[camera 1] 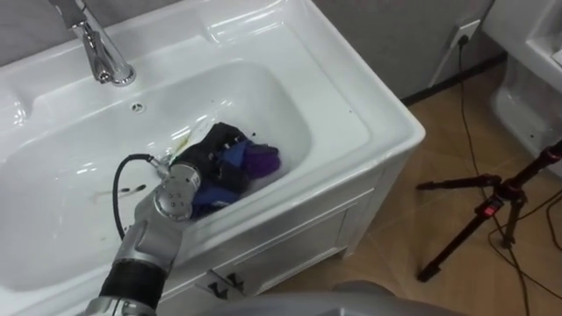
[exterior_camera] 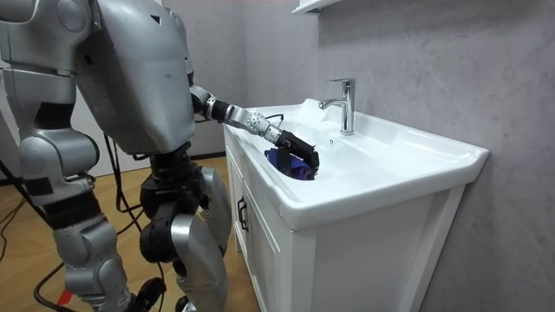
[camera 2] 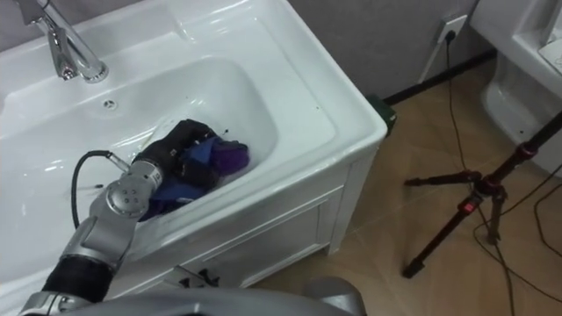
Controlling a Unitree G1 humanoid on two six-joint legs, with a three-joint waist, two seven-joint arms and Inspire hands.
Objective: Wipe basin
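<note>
A white basin (camera 1: 351, 114) is set in a white cabinet, with a chrome tap (camera 1: 101, 53) at its back edge. A blue and purple cloth (camera 1: 250, 162) lies bunched in the bowl against its front right wall. My left hand (camera 1: 211, 149) reaches down into the bowl from the lower left, its dark fingers curled on the cloth. In the room view I stand in front of the cabinet, left arm stretched out, with the hand (exterior_camera: 299, 154) on the cloth (exterior_camera: 290, 171) just inside the front rim.
The cabinet front (camera 1: 290, 237) stands directly below the basin. A black tripod (camera 1: 492, 211) with cables stands on the wooden floor to the right. A wall socket (camera 1: 468, 33) and a white fixture (camera 1: 527, 88) are at the far right.
</note>
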